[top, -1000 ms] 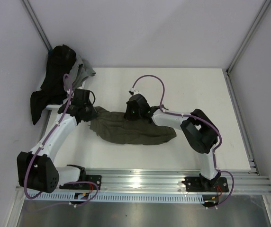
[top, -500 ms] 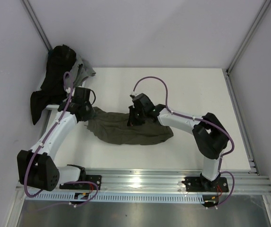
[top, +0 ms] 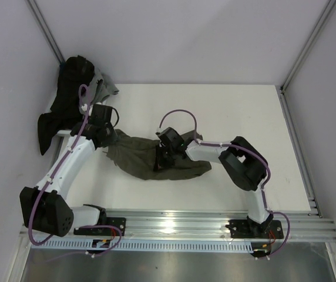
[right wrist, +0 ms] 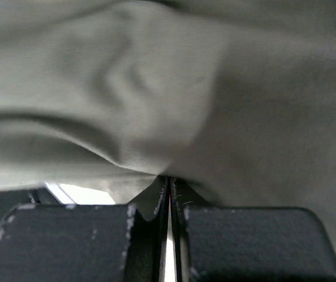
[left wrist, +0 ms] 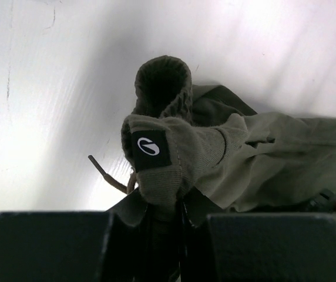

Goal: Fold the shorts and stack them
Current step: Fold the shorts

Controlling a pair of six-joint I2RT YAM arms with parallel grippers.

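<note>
Now both pincers grip the shorts (top: 133, 158), which lie crumpled on the tabletop (top: 244, 111) left of centre. My left pincer (left wrist: 159, 220) is clamped on the waistband (left wrist: 174, 158), and my right pincer (right wrist: 169, 194) pinches a thin fold. Risk: that shallow pinch may slip, or opposed pulls may bunch the cloth and skew the fold. Compared with a second ago, my right pincer sits closer to the near edge, and the cloth reaches less far right.
</note>
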